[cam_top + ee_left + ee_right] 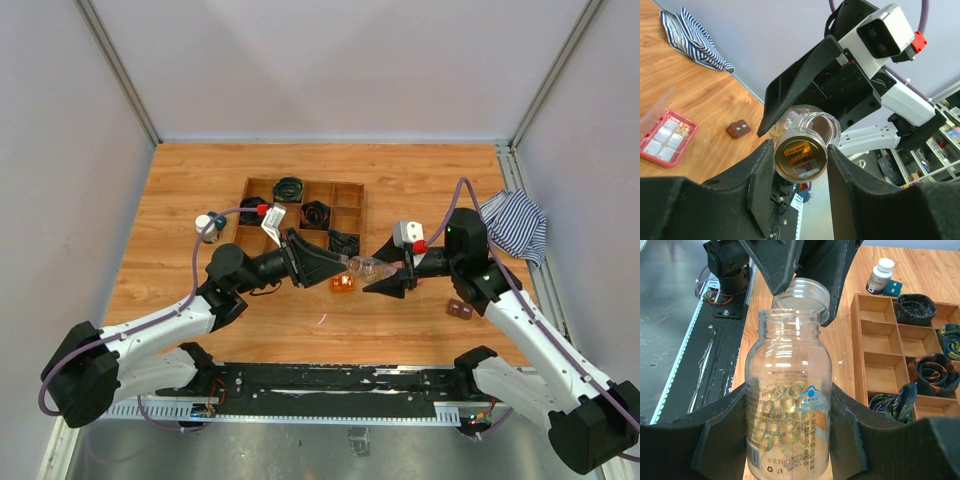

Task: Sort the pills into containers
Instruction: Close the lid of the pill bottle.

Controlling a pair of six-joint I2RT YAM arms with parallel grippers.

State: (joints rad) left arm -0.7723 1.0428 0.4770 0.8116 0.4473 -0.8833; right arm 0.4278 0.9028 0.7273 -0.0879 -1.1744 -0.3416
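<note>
My right claw [788, 437] is clamped around the belly of the clear vial [788, 385]. The vial is smooth hard plastic with a printed label, and pale round pills [777, 415] are heaped in its lower half. Its long axis runs straight out from that claw, with the threaded mouth pointing at my left claw [800, 167]. The left claw pinches the round clear lid [801, 156], which has a gold sticker on top. The lid sits just beyond the mouth, apart from it and a little to one side. The flat pink box [666, 142], gridded and seemingly open, rests on the tabletop [715, 100] below both claws. I judge the right claw, nearer the pills, must tip the mouth down toward that box.
</note>
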